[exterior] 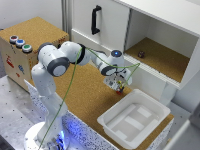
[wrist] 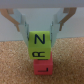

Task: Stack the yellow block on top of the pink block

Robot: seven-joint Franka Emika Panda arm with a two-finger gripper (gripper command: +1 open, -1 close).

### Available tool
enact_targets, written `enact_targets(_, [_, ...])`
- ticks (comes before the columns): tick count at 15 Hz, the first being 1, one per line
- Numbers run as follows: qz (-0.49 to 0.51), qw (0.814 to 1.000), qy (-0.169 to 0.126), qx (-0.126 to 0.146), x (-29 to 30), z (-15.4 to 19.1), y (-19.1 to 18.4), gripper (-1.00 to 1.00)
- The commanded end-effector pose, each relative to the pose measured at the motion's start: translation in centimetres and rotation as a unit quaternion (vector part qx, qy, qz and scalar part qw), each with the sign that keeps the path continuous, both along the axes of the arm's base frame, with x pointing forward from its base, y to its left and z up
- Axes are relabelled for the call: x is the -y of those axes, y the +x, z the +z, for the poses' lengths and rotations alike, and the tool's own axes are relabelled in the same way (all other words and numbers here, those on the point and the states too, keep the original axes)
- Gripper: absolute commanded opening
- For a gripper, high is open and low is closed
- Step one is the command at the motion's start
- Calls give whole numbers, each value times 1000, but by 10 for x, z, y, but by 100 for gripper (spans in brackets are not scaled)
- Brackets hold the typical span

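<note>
Yellow block (wrist: pixel 39 44) between claw (wrist: pixel 40 36) fingers, held above pink block (wrist: pixel 43 65)

White arm (exterior: pixel 50 75) – grey joints, green cable (exterior: pixel 70 85) (blue-lit base (exterior: pixel 47 140)).

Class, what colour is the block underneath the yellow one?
Reddish pink, seen best in the wrist view, under the yellow block.

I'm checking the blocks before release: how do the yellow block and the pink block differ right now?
The yellow block sits between the gripper fingers, up above; the pink block lies underneath on the cork surface, touched by no finger. Yellow shows black letters, N on its upper face; pink shows a black, L-like letter. Yellow looks slightly larger in the wrist view, being nearer the camera. Both are small lettered cubes, roughly aligned.
</note>
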State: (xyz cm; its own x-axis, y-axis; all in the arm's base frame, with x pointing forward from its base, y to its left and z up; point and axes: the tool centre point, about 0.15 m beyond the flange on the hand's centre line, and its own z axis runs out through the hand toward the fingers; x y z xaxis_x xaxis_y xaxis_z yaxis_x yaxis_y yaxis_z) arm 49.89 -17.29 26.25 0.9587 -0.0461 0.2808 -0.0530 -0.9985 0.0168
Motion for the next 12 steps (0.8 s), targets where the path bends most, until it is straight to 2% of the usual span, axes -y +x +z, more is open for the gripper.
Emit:
enact_targets(1, [1, 999, -15, -41, 5, -6, 9, -100])
enact_targets(10, [2, 999, -19, -45, 4, -8, 11, -100])
enact_targets(11, [2, 1000, 0, -11, 0, -8, -3, 100])
enact_targets(12, [-3, 1000, -3, 2, -1, 0, -6, 100])
